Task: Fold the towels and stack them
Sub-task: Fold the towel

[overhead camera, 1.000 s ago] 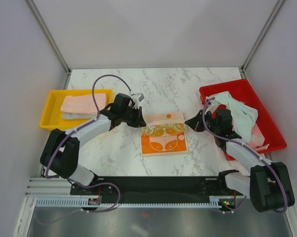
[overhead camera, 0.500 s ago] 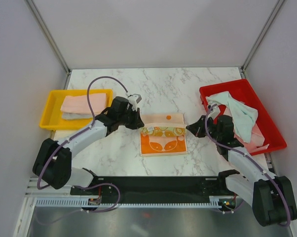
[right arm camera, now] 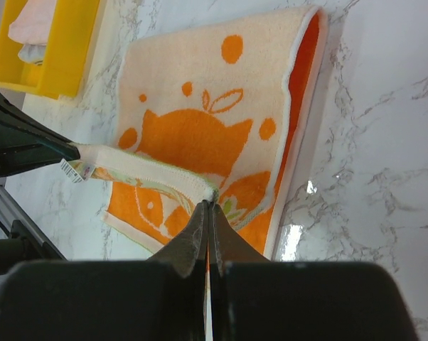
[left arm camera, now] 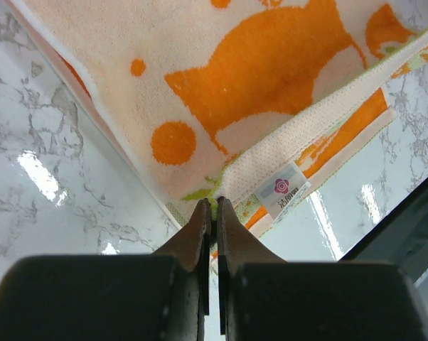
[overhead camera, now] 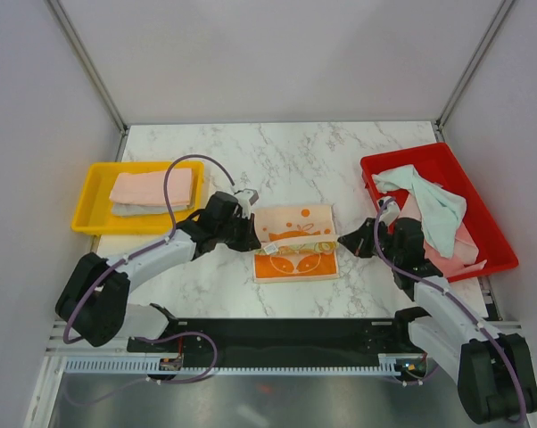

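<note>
The orange towel (overhead camera: 295, 263) with white and yellow-green print lies at the table's middle, half folded, its pale underside turned up over the far part. My left gripper (overhead camera: 255, 239) is shut on the folded edge's left corner, by the label, seen in the left wrist view (left arm camera: 214, 202) against the towel (left arm camera: 257, 71). My right gripper (overhead camera: 342, 242) is shut on the right corner, seen in the right wrist view (right arm camera: 210, 204) over the towel (right arm camera: 193, 135). The held edge hangs a little above the lower layer.
A yellow tray (overhead camera: 87, 201) at the left holds a folded pale pink towel (overhead camera: 151, 187) on a grey-white one (overhead camera: 126, 210). A red tray (overhead camera: 402, 161) at the right holds a loose mint towel (overhead camera: 433, 209) and a pink one (overhead camera: 465, 245). The yellow tray also shows in the right wrist view (right arm camera: 57, 64).
Both grippers have carried the towel's far edge toward the near side. More pale underside now covers the orange face.
</note>
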Robot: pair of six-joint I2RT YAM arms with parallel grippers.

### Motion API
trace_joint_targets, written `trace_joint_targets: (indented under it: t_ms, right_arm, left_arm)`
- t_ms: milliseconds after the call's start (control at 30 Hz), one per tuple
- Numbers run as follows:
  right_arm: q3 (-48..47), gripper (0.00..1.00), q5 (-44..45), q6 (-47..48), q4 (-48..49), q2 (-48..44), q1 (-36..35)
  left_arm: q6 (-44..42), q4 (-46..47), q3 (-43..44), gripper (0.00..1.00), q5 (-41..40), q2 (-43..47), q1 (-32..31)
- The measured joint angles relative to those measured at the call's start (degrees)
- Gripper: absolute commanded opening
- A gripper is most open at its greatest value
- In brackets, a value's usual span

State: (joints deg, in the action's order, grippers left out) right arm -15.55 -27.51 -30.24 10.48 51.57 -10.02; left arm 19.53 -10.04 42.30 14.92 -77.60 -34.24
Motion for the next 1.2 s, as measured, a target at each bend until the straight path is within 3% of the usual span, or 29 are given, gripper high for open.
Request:
trace_joint_targets:
  t_ms: [100, 167, 200, 233, 300, 400, 667, 967, 1067, 1200]
  right_arm:
    - [0.1, 0.04, 0.0, -0.1, -0.7, -0.3, 0.0]
    - [0.3, 0.17, 0.0, -0.5, -1.4, -0.5, 0.0]
    - [0.4, 0.22, 0.1, -0.8, -1.9, -0.7, 0.0]
    - [0.5, 0.27, 0.3, -1.0, -2.4, -1.1, 0.0]
    - [0.6, 0.36, 1.0, -1.4, -4.5, -2.3, 0.0]
    - [0.0, 0.42, 3.4, -1.6, -10.1, -4.5, 0.0]
    - [-5.9, 0.43, 7.1, -3.9, -22.3, -5.3, 0.0]
    - [-9.6, 0.39, 8.4, -3.8, -23.5, 6.2, 0.0]
    - [-10.7, 0.33, 8.1, -3.5, -23.5, 10.9, -0.2]
    - [-13.3, 0.32, 6.9, -2.8, -23.4, 15.9, -1.2]
  left_arm:
    - [0.6, 0.0, -0.8, 0.04, -0.2, 0.3, -0.5]
    - [0.8, 0.0, -1.0, 0.1, -0.3, 0.5, -0.7]
    - [0.9, 0.0, -1.1, 0.25, -0.5, 0.6, -0.9]
    - [1.0, -0.1, -1.2, 0.34, -0.8, 0.7, -1.0]
    - [1.8, -0.3, -1.3, 0.44, -1.3, 1.5, -1.2]
    - [2.4, -1.1, -1.4, 0.46, -1.9, 3.7, -1.5]
    - [5.0, -3.0, -1.4, 0.47, -2.8, 8.1, -1.7]
    - [8.5, -4.7, -1.4, 0.54, -5.1, 6.1, -1.7]
    - [8.6, -6.3, 1.0, 0.49, -6.2, 3.8, 0.0]
    - [8.5, -6.9, 9.9, 0.43, -4.7, -4.0, 4.5]
